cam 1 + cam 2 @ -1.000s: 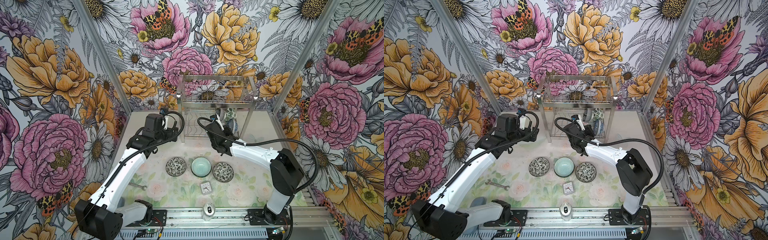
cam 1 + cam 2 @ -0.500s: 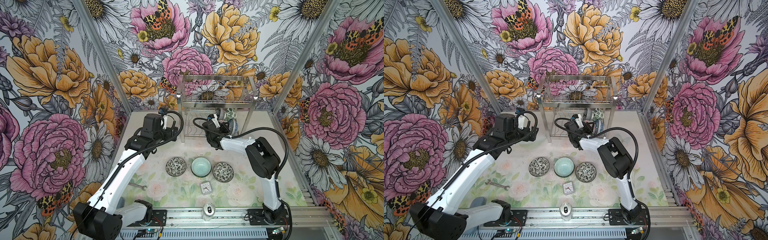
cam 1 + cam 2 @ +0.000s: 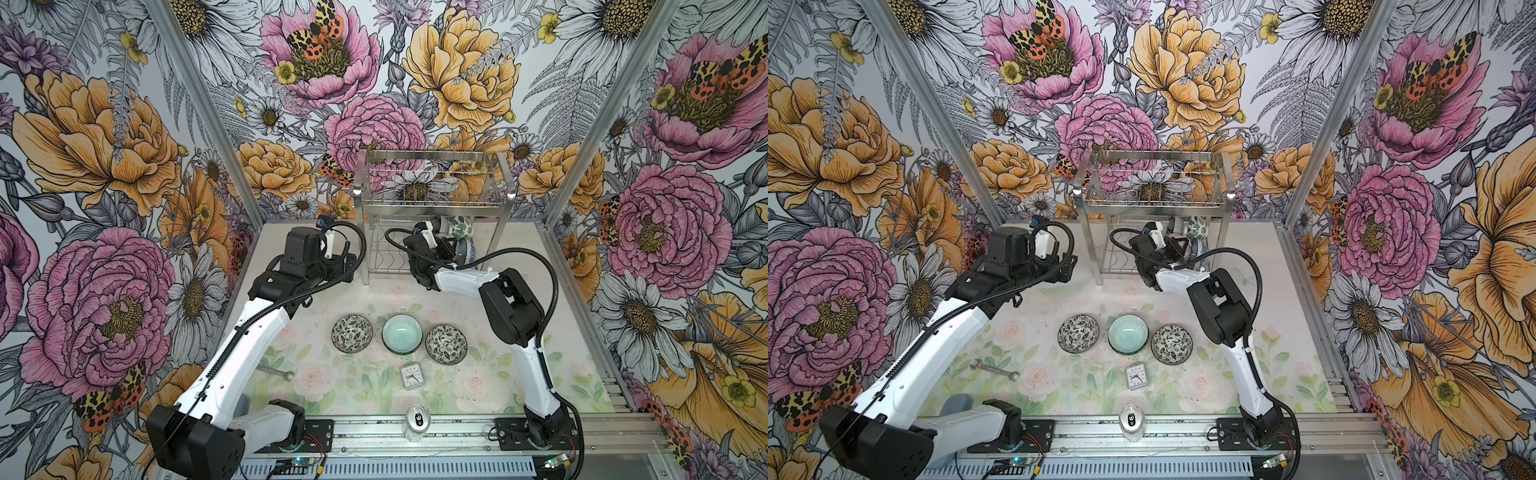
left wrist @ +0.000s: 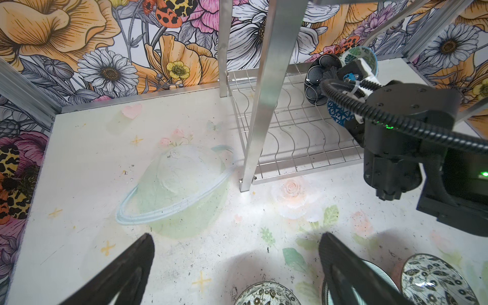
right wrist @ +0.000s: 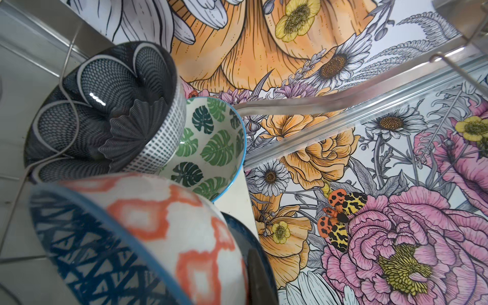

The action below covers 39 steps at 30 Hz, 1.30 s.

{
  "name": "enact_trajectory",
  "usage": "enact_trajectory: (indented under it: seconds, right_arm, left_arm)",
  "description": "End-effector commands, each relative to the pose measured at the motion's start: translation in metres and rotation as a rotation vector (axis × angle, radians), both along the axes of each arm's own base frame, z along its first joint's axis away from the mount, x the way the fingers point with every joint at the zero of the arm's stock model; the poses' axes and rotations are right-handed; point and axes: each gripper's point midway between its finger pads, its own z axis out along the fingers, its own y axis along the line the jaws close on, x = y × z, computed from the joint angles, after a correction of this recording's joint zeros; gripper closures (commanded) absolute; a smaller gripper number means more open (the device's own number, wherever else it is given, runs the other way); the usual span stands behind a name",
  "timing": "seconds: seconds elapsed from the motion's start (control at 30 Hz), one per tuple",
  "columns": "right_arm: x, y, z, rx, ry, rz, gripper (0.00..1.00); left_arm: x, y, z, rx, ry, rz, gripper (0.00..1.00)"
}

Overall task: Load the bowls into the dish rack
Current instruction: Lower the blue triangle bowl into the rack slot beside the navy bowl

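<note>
Right pincer is reaching in under the top tier of the dish rack, clamped shut on the rim of the blue-triangle bowl (orange-pink diamonds on the outside), which is tipped on edge over the lower tier's wavy wires. Right beside it in the rack are the navy petal bowl and the green-leaf bowl, both standing on edge and leaning together, so my take is the step in hand is seating this one in a free slot next to them. To do it well I'd keep the bowl on edge, line the rim up with a dip in the wire, and lower it until the rack is clearly carrying it before letting go, because a glazed bowl dropped early will slide or clack into its neighbours. There's not much headroom under the upper tier, so back out low and straight rather than lifting. Left pincer is spread wide and empty, hovering over the worktop just off the rack's front leg, out of the way. Left to load, in a row on the worktop: a black-and-white leaf bowl, the pale teal bowl and a second leaf bowl. As for writing, nothing I can read: the little clock has a dial too small to make out, the can only shows its top, and the wrench shows no legible stamp.
</note>
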Motion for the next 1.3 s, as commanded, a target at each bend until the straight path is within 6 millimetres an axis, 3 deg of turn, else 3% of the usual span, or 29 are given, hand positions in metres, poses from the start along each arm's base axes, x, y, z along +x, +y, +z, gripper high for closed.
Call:
enact_trajectory:
  seconds: [0.0, 0.33, 0.5, 0.9, 1.27]
  right_arm:
    - [0.001, 0.002, 0.002, 0.051, -0.033, -0.017, 1.00]
    - [-0.007, 0.012, -0.007, 0.103, -0.015, 0.015, 1.00]
    - [-0.010, 0.011, -0.010, 0.130, -0.007, 0.016, 0.87]
    - [-0.015, 0.012, 0.009, 0.175, -0.028, 0.039, 0.68]
    - [-0.028, 0.024, 0.039, 0.246, -0.020, 0.136, 0.02]
  left_arm:
    - [-0.001, 0.000, 0.007, -0.025, -0.023, -0.007, 0.01]
    - [-0.001, 0.001, 0.006, -0.026, -0.019, -0.005, 0.01]
    - [-0.001, 0.001, 0.005, -0.028, -0.019, -0.005, 0.01]
    - [0.000, 0.001, 0.004, -0.025, -0.015, -0.004, 0.01]
    - [0.001, 0.001, 0.002, -0.021, -0.011, -0.003, 0.01]
